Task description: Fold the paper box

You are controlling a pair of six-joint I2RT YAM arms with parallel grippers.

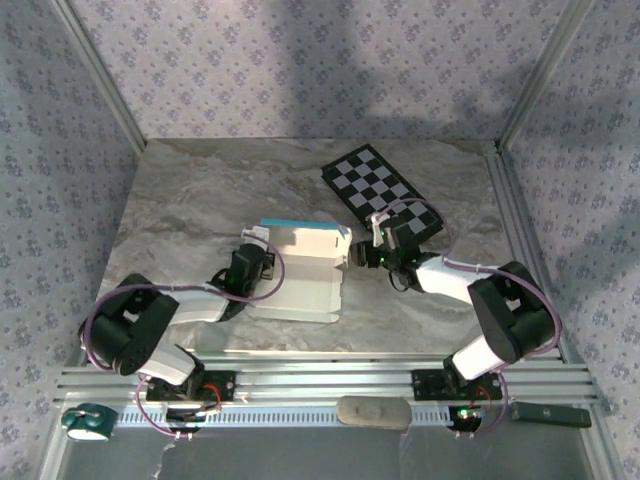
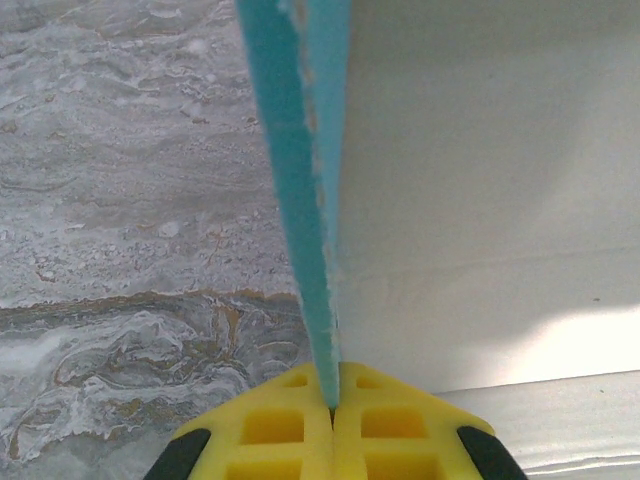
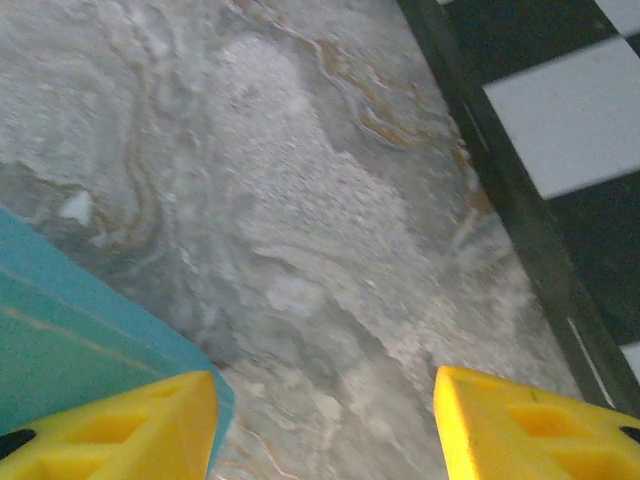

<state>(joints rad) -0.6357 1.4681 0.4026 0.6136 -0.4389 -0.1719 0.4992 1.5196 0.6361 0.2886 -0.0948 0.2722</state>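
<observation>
Cardboard of the paper box (image 1: 300, 285) lies near the middle of the table (image 1: 200, 190), white face up, with its far wall standing upright and a strip of turquoise showing along the top edge. The left gripper (image 1: 259, 238) is pressed together on the left end of this upright wall; in the left wrist view its yellow fingers (image 2: 270, 430) pinch the thin turquoise edge between them. The right gripper (image 1: 352, 258) is at the right side of the box with its jaws spread; in the right wrist view one finger is just beside a turquoise face and the other is over bare table. The table has a grey marble pattern with brownish veins. A black-and-white checkerboard (image 1: 385, 190) lies flat behind the right gripper, toward the far right corner. Around the table stand walls (image 1: 300, 60) with pale lilac flowered paper, held by slanted aluminium posts (image 1: 100, 72), and a grooved aluminium rail (image 1: 330, 380) at the near edge carries both arm bases.
</observation>
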